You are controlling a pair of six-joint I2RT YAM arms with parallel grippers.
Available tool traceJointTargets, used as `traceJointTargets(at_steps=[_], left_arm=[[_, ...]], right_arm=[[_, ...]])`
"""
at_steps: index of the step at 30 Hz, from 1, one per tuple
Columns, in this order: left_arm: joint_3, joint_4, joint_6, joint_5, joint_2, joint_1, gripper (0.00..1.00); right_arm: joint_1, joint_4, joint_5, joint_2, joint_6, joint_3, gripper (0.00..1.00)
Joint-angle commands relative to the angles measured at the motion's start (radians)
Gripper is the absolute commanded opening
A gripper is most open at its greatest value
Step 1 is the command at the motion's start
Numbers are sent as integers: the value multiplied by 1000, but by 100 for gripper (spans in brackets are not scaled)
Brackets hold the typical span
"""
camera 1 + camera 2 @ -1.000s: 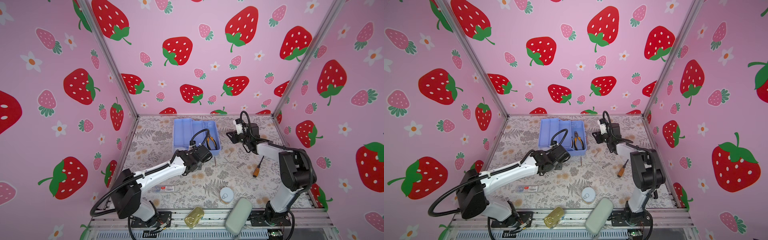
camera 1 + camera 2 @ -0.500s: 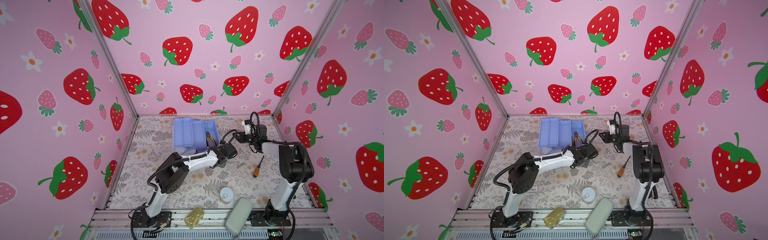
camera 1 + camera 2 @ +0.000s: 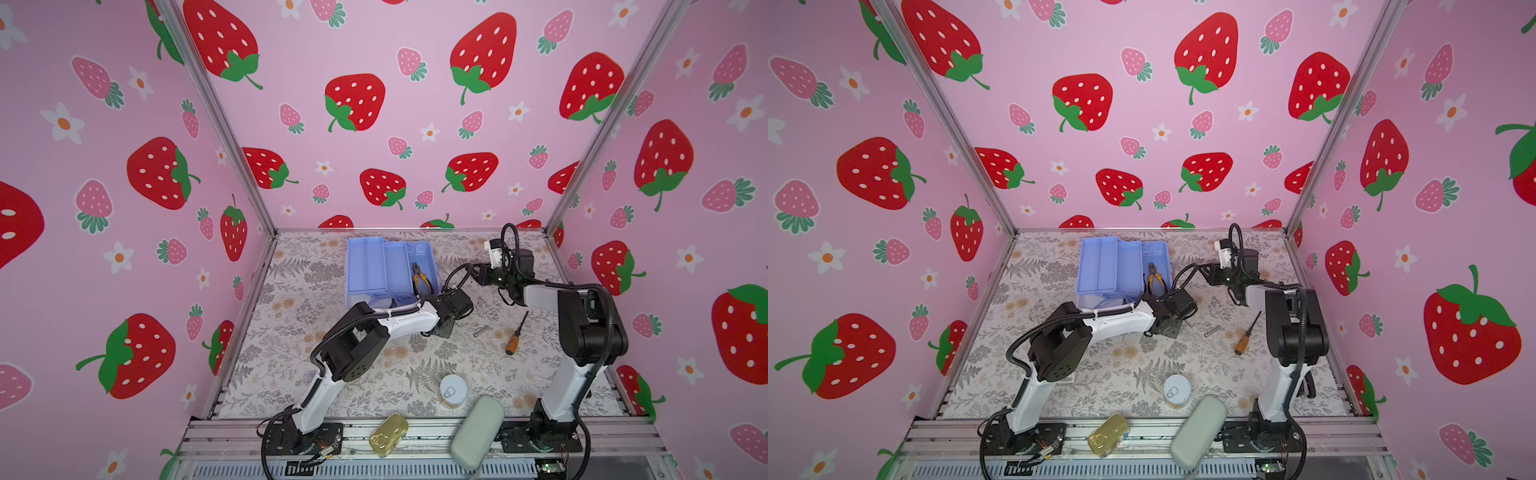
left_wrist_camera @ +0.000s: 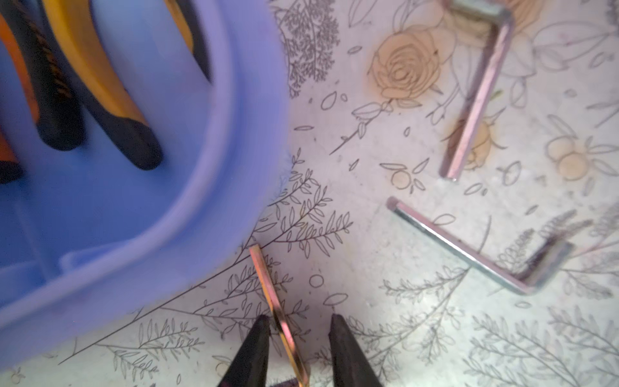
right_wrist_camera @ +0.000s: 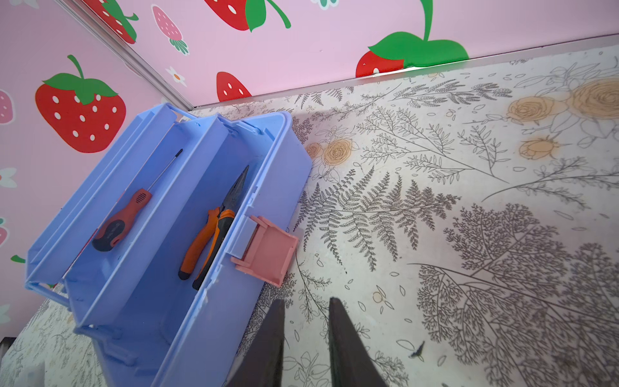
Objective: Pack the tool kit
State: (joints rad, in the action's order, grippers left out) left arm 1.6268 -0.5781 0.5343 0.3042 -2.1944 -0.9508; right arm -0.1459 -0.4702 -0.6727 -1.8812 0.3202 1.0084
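Note:
The tool kit [image 3: 368, 266] [image 3: 1100, 266] stands open at the back of the table, its blue trays fanned out. Orange-handled pliers [image 3: 419, 279] [image 5: 214, 228] lie in its base, and a red screwdriver [image 5: 127, 214] lies in a tray. Its pink latch [image 5: 268, 251] hangs open. My left gripper [image 4: 299, 320] [image 3: 444, 329] is low at the box's front right corner [image 4: 234, 134]. It is open, with a thin brass hex key [image 4: 271, 295] between its fingers, leaning on one. My right gripper [image 5: 306, 300] [image 3: 473, 268] hovers right of the box, narrowly open and empty.
Two silver hex keys [image 4: 475, 100] [image 4: 469, 254] lie on the mat near the left gripper. An orange-handled screwdriver [image 3: 515, 338] lies at the right. A white can [image 3: 453, 390], a gold tin [image 3: 388, 434] and a grey-green case [image 3: 478, 432] sit at the front edge.
My left arm has swung right, from the mat's middle to the box's front right corner, and its jaws have narrowed round the brass key. The right gripper has drawn back to the right.

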Motion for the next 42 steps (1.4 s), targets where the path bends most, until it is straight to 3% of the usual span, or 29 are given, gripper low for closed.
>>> traceJointTargets(at_steps=[1, 11, 12, 17, 22, 26, 32, 37, 42], left_arm=[[14, -1, 26, -22, -25, 16, 28], [-30, 22, 62, -66, -12, 43, 7], [-35, 27, 63, -67, -6, 44, 0], [-9, -39, 77, -19, 34, 45, 0], [-42, -46, 67, 6, 177, 48, 0], [-38, -99, 34, 102, 310, 58, 0], [-56, -145, -15, 210, 450, 153, 0], [-50, -151, 9, 232, 448, 262, 0], [10, -163, -2, 252, 350, 326, 0]], right_arm=[[-1, -8, 2, 12, 0, 4, 26], [-1, -2, 22, 1, 6, 9, 27], [1, 1, 22, -2, 7, 11, 27], [0, -1, 18, -1, 8, 10, 28], [3, 4, 17, -13, 14, 15, 28], [3, -1, 15, -10, 13, 13, 28], [5, -3, 9, -10, 16, 13, 28], [5, -10, 2, -13, 23, 13, 28], [5, -10, 8, -1, 19, 6, 28]])
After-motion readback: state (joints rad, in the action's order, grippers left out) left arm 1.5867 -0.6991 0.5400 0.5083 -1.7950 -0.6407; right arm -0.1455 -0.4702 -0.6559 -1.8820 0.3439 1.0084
